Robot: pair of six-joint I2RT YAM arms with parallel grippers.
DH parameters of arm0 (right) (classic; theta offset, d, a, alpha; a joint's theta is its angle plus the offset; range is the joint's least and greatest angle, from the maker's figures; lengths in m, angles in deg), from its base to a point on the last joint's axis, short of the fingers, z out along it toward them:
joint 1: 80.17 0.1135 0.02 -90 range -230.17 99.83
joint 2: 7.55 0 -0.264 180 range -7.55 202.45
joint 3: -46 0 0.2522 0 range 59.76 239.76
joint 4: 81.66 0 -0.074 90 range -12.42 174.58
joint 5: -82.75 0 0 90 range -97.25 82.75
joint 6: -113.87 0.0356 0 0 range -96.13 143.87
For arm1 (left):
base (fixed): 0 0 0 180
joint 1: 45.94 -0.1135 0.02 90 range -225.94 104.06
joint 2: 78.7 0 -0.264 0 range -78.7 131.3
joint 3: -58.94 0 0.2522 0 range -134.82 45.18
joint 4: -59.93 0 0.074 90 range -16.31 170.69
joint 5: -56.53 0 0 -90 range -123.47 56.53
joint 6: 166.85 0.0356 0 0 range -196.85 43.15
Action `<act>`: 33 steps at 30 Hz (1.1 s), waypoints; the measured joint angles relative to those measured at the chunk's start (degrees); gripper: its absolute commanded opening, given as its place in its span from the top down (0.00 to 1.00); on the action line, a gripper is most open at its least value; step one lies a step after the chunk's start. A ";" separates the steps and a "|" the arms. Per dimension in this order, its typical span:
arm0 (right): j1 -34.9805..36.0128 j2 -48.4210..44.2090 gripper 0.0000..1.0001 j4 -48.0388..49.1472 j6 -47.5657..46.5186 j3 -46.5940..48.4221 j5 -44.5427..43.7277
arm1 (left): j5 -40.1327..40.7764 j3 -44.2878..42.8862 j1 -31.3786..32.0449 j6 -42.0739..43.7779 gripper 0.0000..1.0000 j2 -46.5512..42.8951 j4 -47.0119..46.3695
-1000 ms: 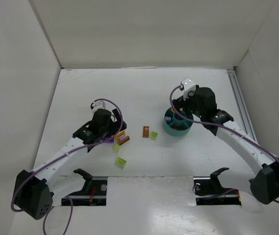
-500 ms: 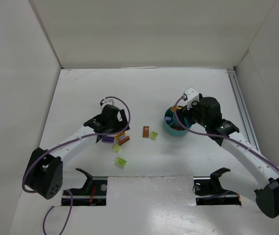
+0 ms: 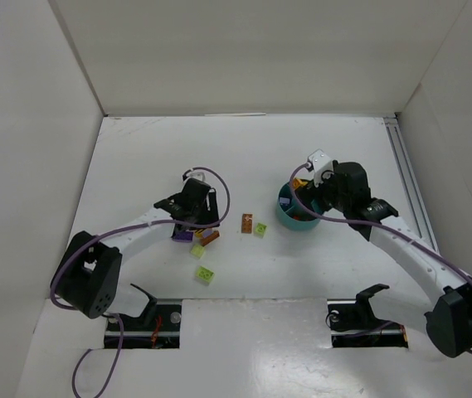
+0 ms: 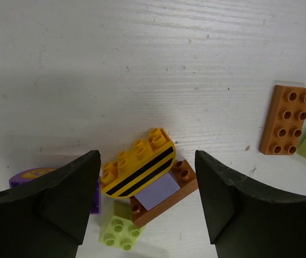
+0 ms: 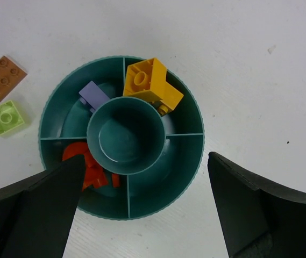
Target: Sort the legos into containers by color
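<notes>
In the left wrist view a yellow black-striped lego (image 4: 137,169) lies on a brown lego (image 4: 163,192) with a lilac tile. A lime lego (image 4: 120,232) and a purple lego (image 4: 31,174) lie beside them. My left gripper (image 4: 146,161) is open, with a finger close on each side of this cluster. My right gripper (image 5: 144,158) hangs open over the teal bowl (image 5: 193,161). The bowl's containers hold a yellow lego (image 5: 150,80), a lilac lego (image 5: 93,94) and orange pieces (image 5: 91,169).
A brown plate lego (image 3: 246,223) and a lime lego (image 3: 260,228) lie between the cluster and the bowl (image 3: 289,222). Another lime lego (image 3: 205,273) sits nearer the arm bases. White walls enclose the table on three sides.
My left gripper has moved down onto the brick cluster and its jaws have narrowed. My right gripper has shifted slightly over the bowl and stays wide.
</notes>
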 measured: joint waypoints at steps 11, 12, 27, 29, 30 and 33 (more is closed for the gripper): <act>-2.01 2.75 0.01 0.02 0.31 0.11 0.92 | 0.37 0.02 0.35 -0.20 0.53 2.54 -0.52; -2.12 2.71 0.01 0.02 0.31 0.11 1.03 | 0.55 0.02 0.35 -0.42 0.55 2.60 -0.52; -2.97 -1.53 0.01 -0.07 0.04 -0.02 4.48 | 2.10 0.22 0.44 -4.46 1.00 -0.35 0.11; -2.95 -1.88 0.01 -0.02 -0.37 -0.11 6.93 | 2.38 0.52 0.79 -4.98 1.00 -2.54 0.02; -2.82 -2.10 0.01 0.02 -0.52 -0.15 8.15 | 2.64 0.68 1.11 -5.27 1.00 -3.82 -0.07; -1.29 -2.84 0.01 0.81 -0.52 -0.94 11.82 | 3.56 0.81 2.38 -6.34 1.00 -7.89 -0.96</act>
